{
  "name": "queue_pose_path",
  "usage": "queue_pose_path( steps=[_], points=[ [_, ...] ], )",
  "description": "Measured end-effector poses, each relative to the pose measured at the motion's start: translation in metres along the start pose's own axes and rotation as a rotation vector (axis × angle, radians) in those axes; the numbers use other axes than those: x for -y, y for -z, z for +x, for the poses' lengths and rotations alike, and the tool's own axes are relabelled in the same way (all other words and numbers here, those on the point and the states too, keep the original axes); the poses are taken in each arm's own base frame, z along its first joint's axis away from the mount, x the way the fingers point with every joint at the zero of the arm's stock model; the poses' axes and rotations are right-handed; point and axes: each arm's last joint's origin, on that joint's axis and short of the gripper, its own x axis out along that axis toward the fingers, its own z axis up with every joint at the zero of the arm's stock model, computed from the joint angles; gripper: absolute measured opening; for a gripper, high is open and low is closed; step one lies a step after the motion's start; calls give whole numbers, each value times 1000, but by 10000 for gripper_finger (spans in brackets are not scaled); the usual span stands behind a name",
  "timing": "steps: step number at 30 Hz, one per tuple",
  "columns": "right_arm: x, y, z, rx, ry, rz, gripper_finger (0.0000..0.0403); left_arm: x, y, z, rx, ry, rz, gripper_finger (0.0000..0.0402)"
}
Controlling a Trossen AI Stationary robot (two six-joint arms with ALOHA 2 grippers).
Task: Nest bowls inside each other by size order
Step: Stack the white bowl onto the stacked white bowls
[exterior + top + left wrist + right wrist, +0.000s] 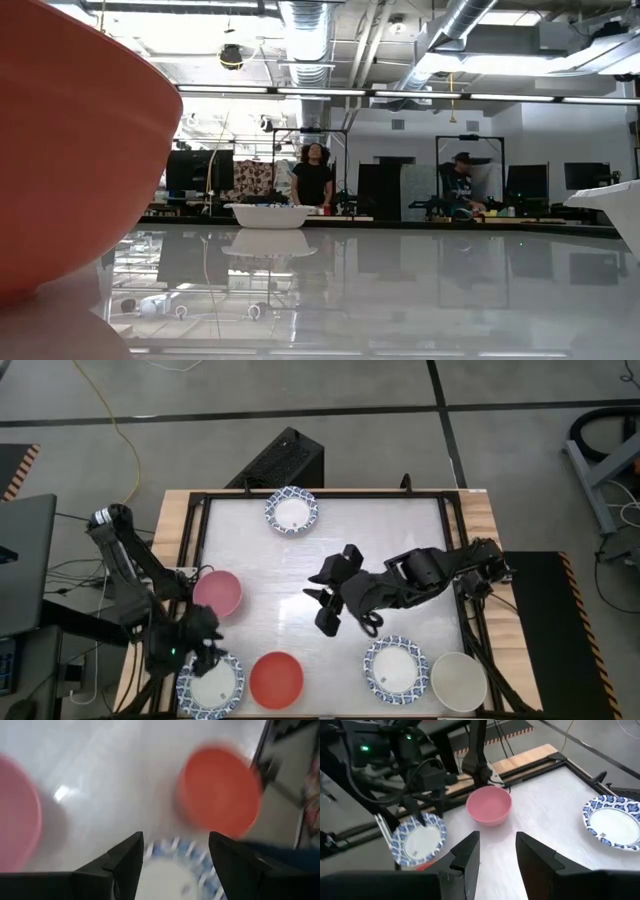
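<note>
Six bowls show on the table. A blue-and-white bowl (291, 513) sits at the far side and a pink bowl (218, 592) at the left. A second blue-and-white bowl (211, 685), a red bowl (276, 679), a third blue-and-white bowl (396, 666) and a cream-white bowl (459, 680) stand along the near edge. My left gripper (207, 653) is open over the far rim of the near-left blue-and-white bowl (170, 862). My right gripper (318, 600) is open and empty above the table's middle, pointing toward the pink bowl (489, 805). My left gripper stands open with its fingers (125, 865) over the near-left bowl's far rim (172, 847), coming from above. Whether the fingers touch the rim, I cannot tell.
The red bowl (220, 795) is close beside the left gripper's bowl, and the pink bowl (15, 815) is on its far side. A dark frame (452, 500) edges the table. Two people stand in the room beyond (312, 175). Bare table lies in the middle.
</note>
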Motion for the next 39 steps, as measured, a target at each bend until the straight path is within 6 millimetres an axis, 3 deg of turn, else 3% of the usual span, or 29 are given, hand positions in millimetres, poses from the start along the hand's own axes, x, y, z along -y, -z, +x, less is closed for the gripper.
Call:
queue_pose_path(
  steps=[10, 17, 23, 32, 39],
  points=[
    [39, -24, -69, 87, 59, 30, 148, -8, -90, -33, 356, -37, 2, 210],
    [69, -23, -107, 89, 194, -29, 148, -14, -140, -53, 505, -114, 31, 209],
    [85, -22, -142, 131, 249, -129, 148, -14, -178, -79, 606, -52, 110, 209],
    [118, -17, -209, 157, 116, -220, 148, -28, -217, -123, 786, -85, 148, 209],
    [143, -10, -235, 163, 105, -255, 148, -41, -233, -122, 785, -81, 139, 209]
  ],
)
